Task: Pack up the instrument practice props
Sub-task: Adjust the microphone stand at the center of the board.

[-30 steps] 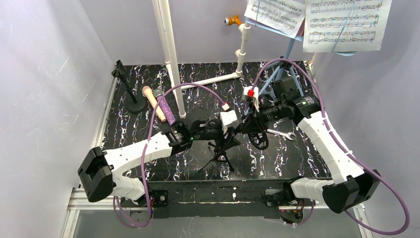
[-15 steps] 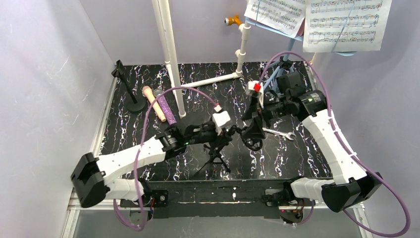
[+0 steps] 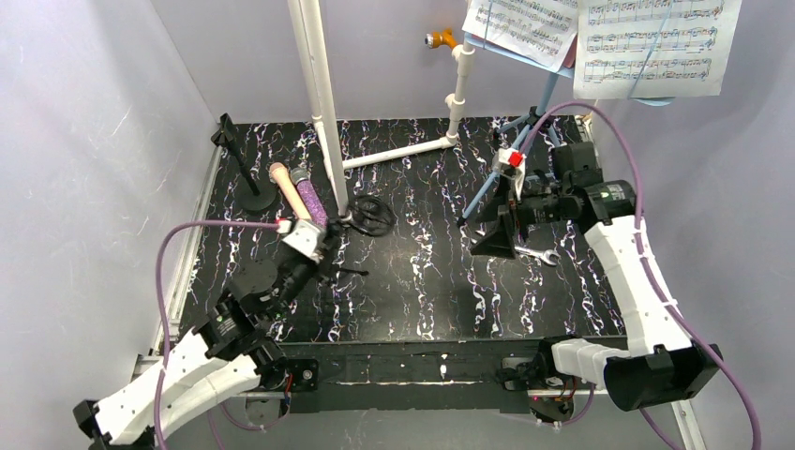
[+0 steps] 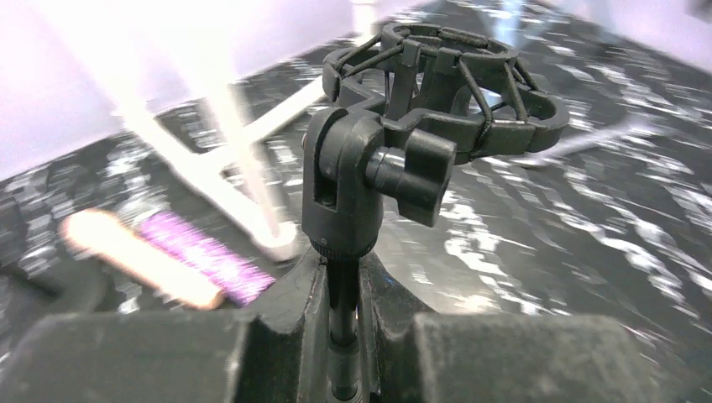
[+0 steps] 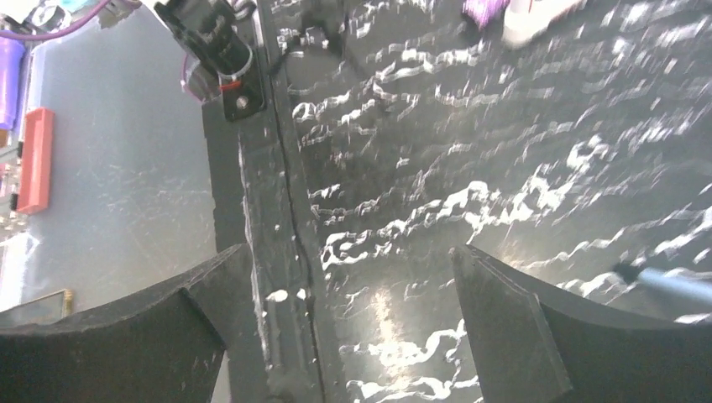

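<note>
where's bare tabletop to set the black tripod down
Widest bare patch: mid-table, between the black mic tripod and the open right end effector, running to the near edge. Crowded: back left by the peach microphone and purple glitter microphone; right by the silver wrench.

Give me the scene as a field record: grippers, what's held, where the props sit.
left gripper: shut on the stem of the black mic tripod, just below its shock-mount ring
right gripper: open, empty, above the table near the silver wrench
microphones: peach microphone and purple glitter microphone lie side by side, far left
round-base holder: upright, left of the microphones
light-blue music rack: standing far right, sheet-music pages on it
packed: nothing visibly put away yet
</note>
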